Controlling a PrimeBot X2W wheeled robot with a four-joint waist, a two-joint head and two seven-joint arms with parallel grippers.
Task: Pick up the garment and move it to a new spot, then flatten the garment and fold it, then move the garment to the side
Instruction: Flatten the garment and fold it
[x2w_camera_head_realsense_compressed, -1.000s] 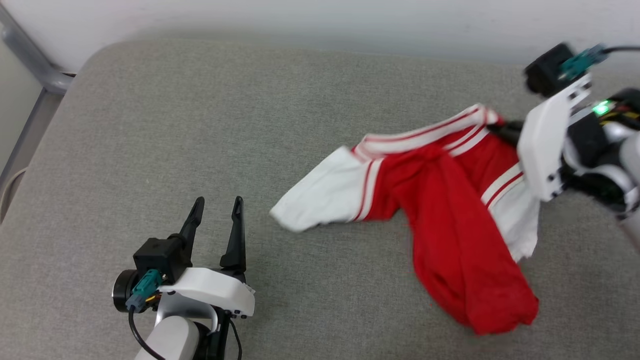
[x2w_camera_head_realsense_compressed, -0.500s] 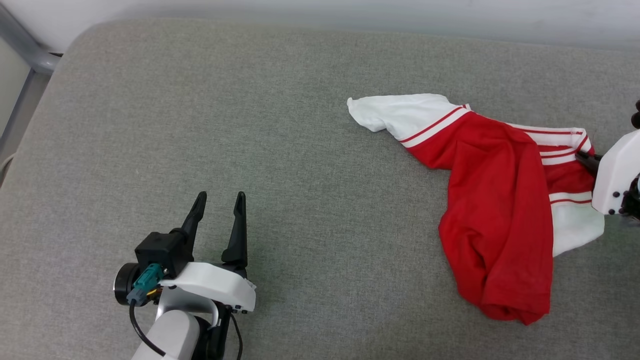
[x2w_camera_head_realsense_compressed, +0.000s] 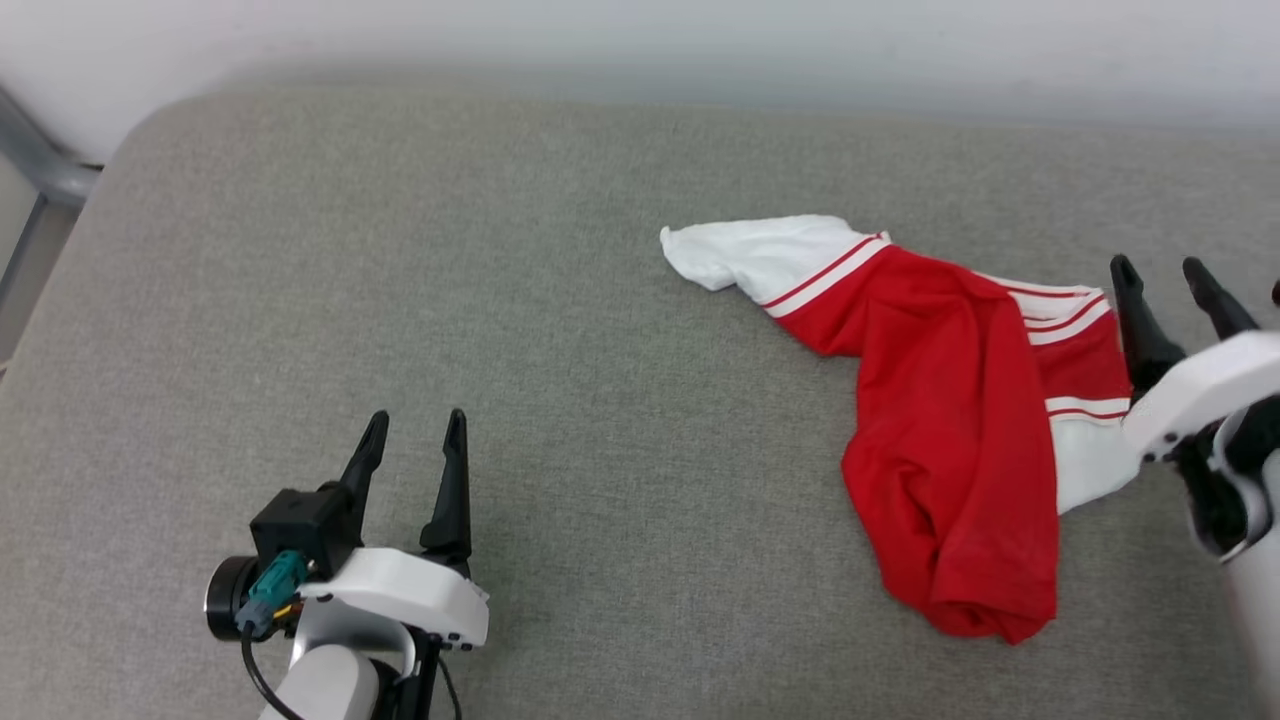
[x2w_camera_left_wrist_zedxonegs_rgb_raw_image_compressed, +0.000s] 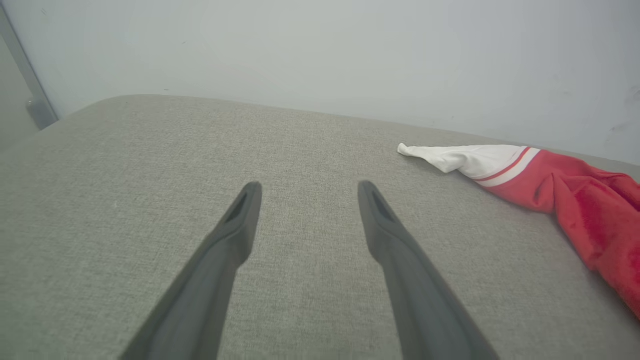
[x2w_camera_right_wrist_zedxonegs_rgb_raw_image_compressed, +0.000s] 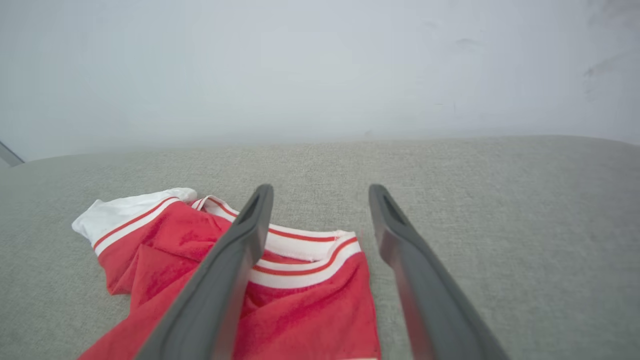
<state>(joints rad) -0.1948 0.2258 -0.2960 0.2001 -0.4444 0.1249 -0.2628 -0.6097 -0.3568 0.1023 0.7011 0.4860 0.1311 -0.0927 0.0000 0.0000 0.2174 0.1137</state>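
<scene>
Garment: bunched bright red soft T-shirt, white sleeves (x2w_camera_head_realsense_compressed: 950, 450), on grey fabric cushion (x2w_camera_head_realsense_compressed: 500, 300), right of centre.
Long axis: far white sleeve to near red hem.
Right gripper (x2w_camera_head_realsense_compressed: 1158, 268): spread, empty, just right of collar; nearer.
Left gripper (x2w_camera_head_realsense_compressed: 417, 416): spread, empty, well apart leftward.

One garment (x2w_camera_head_realsense_compressed: 950, 450), two hands, left hand (x2w_camera_head_realsense_compressed: 418, 415) and right hand (x2w_camera_head_realsense_compressed: 1157, 264), one grey cushion (x2w_camera_head_realsense_compressed: 500, 250)
</scene>
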